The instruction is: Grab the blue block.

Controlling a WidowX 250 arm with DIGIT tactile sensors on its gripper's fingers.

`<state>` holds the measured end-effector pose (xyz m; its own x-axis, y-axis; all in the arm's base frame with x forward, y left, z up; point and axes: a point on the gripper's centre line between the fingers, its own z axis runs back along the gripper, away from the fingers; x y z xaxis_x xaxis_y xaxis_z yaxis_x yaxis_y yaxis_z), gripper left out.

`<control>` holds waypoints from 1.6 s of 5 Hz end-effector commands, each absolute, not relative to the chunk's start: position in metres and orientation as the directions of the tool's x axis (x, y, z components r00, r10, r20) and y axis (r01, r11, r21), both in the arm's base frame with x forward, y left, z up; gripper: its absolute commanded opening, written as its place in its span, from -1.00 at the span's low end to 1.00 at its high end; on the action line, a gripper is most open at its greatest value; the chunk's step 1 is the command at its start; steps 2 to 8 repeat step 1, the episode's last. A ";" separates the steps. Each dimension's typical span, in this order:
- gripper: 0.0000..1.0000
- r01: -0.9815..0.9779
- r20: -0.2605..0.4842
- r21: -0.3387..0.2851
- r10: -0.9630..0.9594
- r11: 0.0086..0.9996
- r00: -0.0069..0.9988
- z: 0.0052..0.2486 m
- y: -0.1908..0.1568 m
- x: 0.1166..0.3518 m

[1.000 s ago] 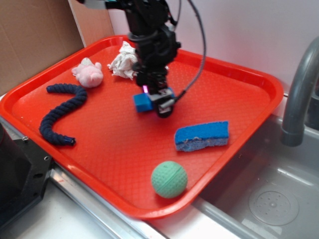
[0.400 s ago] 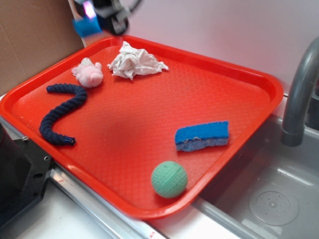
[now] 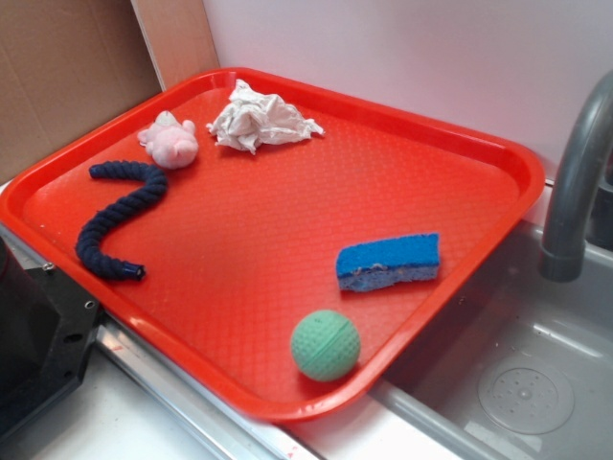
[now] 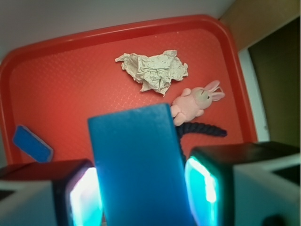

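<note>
Red plastic tray (image 3: 460, 172), exterior view: holds a crumpled white paper (image 3: 261, 116) at the far edge, a pink plush bunny (image 3: 170, 140) just left of it, a dark navy rope (image 3: 120, 213) curving down the left side, a blue sponge (image 3: 388, 261) with a grey underside toward the right, and a green ball (image 3: 325, 345) near the front rim. Grey faucet (image 3: 575, 192) cut off at the right edge, above a metal sink (image 3: 522, 383). Brown cardboard (image 3: 67, 67) at upper left. No arm, end effector or blue block appears in this view.

Wrist view, looking down from above the tray: end effector (image 4: 141, 193) closed on the blue block (image 4: 138, 165), which stands upright between the two lit pads and fills the lower centre. Both fingers are cropped by the bottom edge. Below lie the paper, the bunny and part of the rope, its remainder hidden behind the block. Sponge visible at the left, small. Ball not visible here.
</note>
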<state>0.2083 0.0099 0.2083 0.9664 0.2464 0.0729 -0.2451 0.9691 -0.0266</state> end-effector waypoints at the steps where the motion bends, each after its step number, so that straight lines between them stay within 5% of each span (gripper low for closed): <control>1: -1.00 -0.304 0.149 -0.073 0.312 0.950 0.938 0.197 0.019 0.211; 8: -1.00 -0.304 0.149 -0.073 0.312 0.950 0.938 0.197 0.019 0.211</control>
